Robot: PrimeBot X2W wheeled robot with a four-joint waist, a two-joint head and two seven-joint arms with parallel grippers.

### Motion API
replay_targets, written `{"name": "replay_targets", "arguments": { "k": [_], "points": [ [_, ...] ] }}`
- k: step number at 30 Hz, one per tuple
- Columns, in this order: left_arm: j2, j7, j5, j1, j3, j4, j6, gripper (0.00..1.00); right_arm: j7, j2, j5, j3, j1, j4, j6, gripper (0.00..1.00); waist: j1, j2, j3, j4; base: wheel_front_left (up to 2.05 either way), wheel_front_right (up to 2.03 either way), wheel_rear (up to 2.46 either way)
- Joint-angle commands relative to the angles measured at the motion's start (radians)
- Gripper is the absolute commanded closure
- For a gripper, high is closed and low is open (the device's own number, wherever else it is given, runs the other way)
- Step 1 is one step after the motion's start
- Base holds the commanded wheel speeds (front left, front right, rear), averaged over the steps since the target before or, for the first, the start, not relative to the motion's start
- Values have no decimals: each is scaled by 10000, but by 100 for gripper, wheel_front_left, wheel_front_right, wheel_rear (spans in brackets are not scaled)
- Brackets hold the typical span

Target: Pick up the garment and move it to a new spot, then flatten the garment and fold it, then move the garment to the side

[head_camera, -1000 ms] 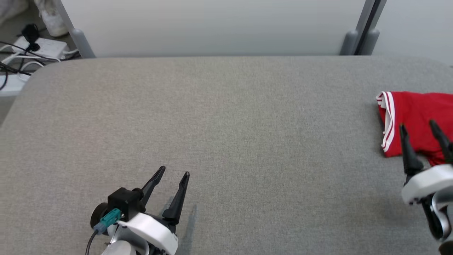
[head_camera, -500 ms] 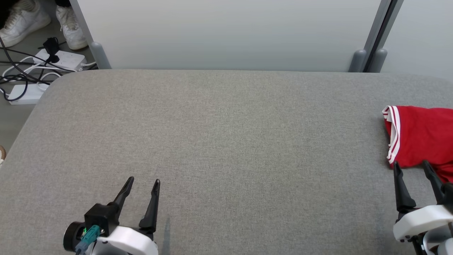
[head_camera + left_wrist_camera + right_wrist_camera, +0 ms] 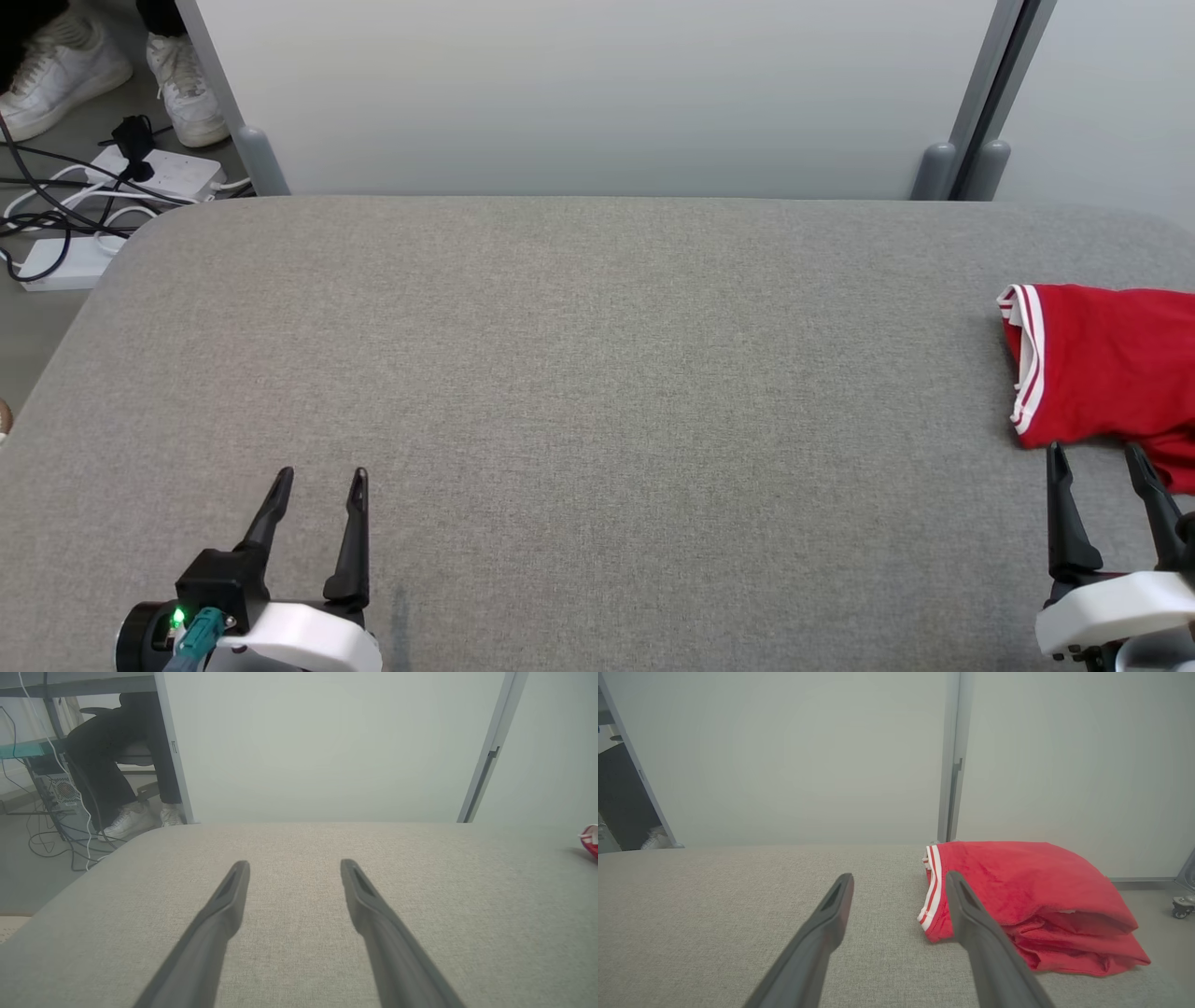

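Garment (image 3: 1102, 364) partly out of head view

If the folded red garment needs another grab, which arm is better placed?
Right. The right gripper, jaws open, sits just short of the folded red garment with white-striped trim at the right edge of the grey fabric table; the left gripper is far across it.

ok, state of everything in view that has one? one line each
red garment: folded into a stack, lying at the right end of the table, not held
left claw: open, empty, over bare table
right claw: open, empty, tips by the garment's near edge
white power strip: on the floor, black plug in it
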Motion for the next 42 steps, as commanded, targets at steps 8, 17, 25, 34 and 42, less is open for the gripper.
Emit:
{"name": "replay_targets", "arguments": {
  "k": [8,17,25,34,42],
  "points": [
    [-54,5,62,193,219,-17,-106,100,8,139,-114,-121,52,-150,0,100,0,0,20,-64,0,0,0],
    [-162,222,-533,475,285,522,-130,100,249,444,479,-153,299,308,0,100,16,0,8,-81,0,0,0],
    [-152,427,-1507,431,306,412,-169,100,452,461,1438,-101,284,210,0,100,1,0,20,-107,0,0,0],
    [-140,675,-2586,355,353,311,-212,100,698,479,2505,-65,241,121,0,100,0,0,23,-136,0,0,0],
    [-130,906,-3540,280,407,232,-250,100,924,496,3448,-41,199,50,0,100,0,0,24,-161,0,0,0]
  ]
}}
